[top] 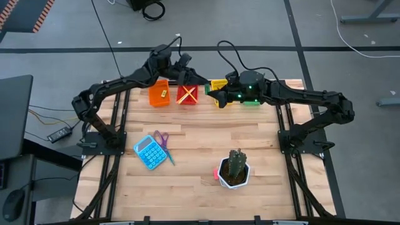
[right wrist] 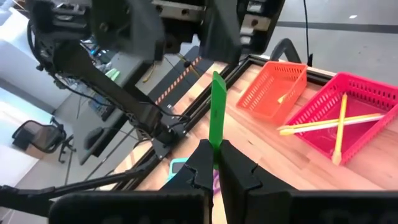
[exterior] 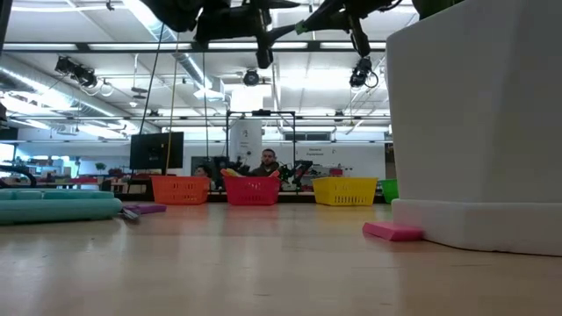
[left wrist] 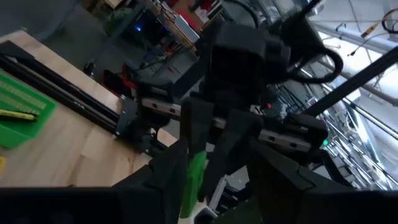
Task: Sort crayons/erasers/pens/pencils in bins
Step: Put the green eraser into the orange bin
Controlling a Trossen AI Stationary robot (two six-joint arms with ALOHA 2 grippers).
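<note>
A green eraser (right wrist: 217, 106) is in my right gripper (right wrist: 216, 149), which is shut on it high above the far part of the table, between the red bin (top: 187, 94) and the yellow bin (top: 219, 84). My left gripper (right wrist: 183, 43) faces it from the left, level, with its fingers apart; the eraser's free end (right wrist: 217, 76) stands right by one of those fingers. The left wrist view shows the same eraser (left wrist: 196, 177) in front of the right hand. The orange bin (top: 159, 94) sits left of the red one. The green bin (left wrist: 18, 109) lies under the right arm. My right gripper pinches one end of the green eraser (right wrist: 217, 140) between its two fingertips, coming nearly level from the table's right. The rest of the eraser sticks out past the fingertips toward my left gripper, lifted clear of table and bins. My left gripper: I cannot tell whether a finger (right wrist: 227, 43) touches the eraser's free end.
Two yellow pencils (right wrist: 339, 124) lie crossed in the red bin. A pink eraser (exterior: 393, 231) lies on the table beside the white cactus pot (top: 234, 170). The blue calculator (top: 149, 152) and purple scissors (top: 164, 142) lie at the left. A person shows in the room behind.
</note>
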